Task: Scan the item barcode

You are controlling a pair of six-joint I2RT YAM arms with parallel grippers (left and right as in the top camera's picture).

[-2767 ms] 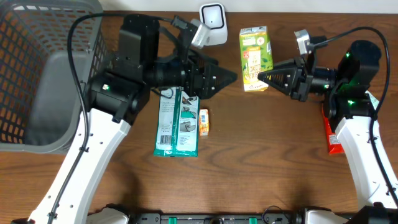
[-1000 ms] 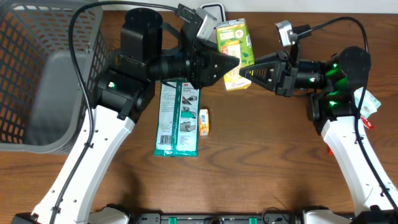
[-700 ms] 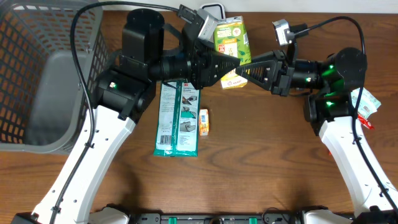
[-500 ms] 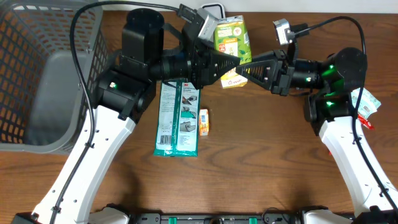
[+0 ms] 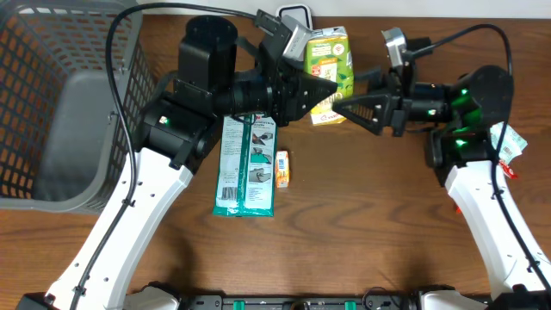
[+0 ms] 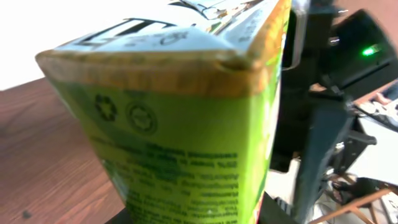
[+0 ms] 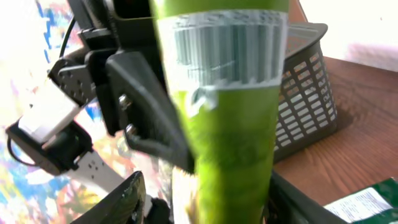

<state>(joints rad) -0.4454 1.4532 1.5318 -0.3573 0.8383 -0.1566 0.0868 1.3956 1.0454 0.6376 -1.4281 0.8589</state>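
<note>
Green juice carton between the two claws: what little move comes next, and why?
Probably the right claw should back away. The green cardboard juice carton looks pinched by the left claw, and the right claw's jaws stand spread around it, so it is not gripping.

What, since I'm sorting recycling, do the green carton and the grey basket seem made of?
Green carton: probably coated paperboard, faintly glossy, judging by its folded, creased edges and printed recycling symbols. Grey basket: likely moulded plastic with a matte finish, judging by its uniform lattice walls and smooth rim.
</note>
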